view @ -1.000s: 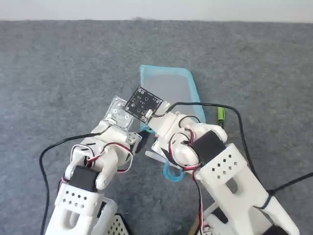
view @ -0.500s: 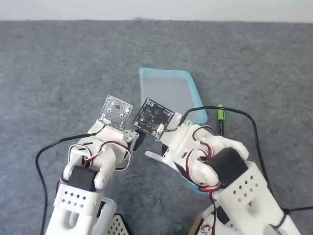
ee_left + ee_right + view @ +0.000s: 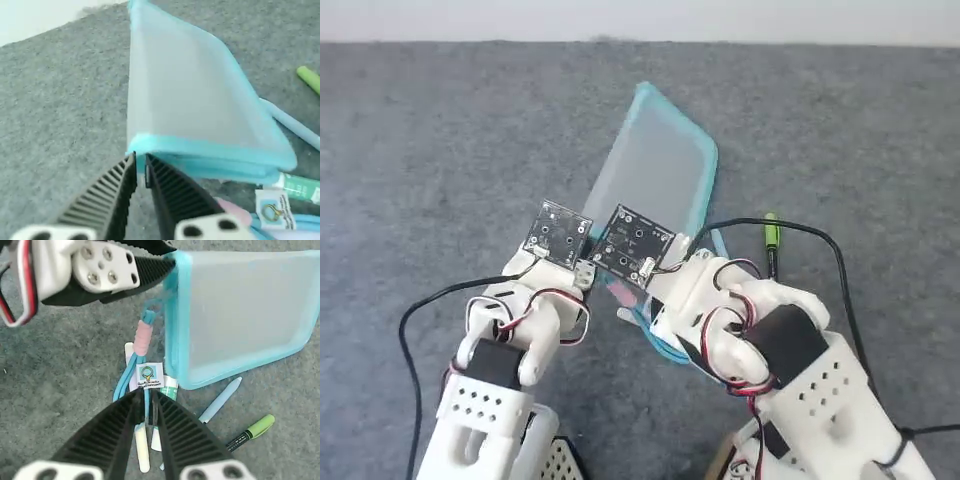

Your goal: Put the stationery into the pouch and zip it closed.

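Two white robot arms extend side by side over a table, the left arm (image 3: 505, 355) and the right arm (image 3: 790, 360) angled inward so that their wrists almost meet. The left gripper (image 3: 140, 162) has its black ridged jaws nearly together, pinching the corner of a pouch (image 3: 190, 100). The right gripper (image 3: 146, 399) has its jaws closed to a thin slit above a blue cord (image 3: 133, 364).
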You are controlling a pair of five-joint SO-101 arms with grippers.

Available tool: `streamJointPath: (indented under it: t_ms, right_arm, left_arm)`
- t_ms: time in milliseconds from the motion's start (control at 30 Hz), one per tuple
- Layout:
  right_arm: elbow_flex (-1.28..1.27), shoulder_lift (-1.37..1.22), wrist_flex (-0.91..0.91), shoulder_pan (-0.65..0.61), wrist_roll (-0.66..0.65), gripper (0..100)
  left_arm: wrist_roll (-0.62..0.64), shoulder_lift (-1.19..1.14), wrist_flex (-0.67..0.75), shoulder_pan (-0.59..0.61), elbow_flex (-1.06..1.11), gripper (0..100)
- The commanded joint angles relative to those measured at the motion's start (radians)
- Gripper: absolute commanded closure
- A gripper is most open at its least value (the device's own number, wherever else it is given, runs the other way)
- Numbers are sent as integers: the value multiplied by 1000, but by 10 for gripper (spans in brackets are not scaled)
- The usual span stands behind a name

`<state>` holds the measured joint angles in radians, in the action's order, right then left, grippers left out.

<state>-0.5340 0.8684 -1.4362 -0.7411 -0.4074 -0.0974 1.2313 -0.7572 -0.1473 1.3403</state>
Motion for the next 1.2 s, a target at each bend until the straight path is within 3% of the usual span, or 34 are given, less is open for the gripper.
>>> streamJointPath:
  t_ms: [0,100,300,400,533,633,900,1167]
  right_arm:
    - [-23,25,44,-7,-11,991]
    - [-101,25,127,-7,-2,991]
    - [-410,24,481,-50,43,988]
    - [-399,10,487,-85,94,961]
    - [-334,-84,475,-93,118,828]
    - [-287,-203,478,-125,118,757]
    - [-100,-522,478,-255,117,752]
    - [26,-789,515,-251,81,753]
  left_arm:
    - [25,18,35,-3,-21,989]
    - [25,18,21,-3,-38,989]
    - [25,18,-20,61,-73,985]
    - [37,12,-23,255,-120,964]
    - [86,9,-26,480,-177,890]
    - [84,11,-37,552,-196,885]
    - [83,9,38,740,-185,885]
    - [71,9,60,744,-160,885]
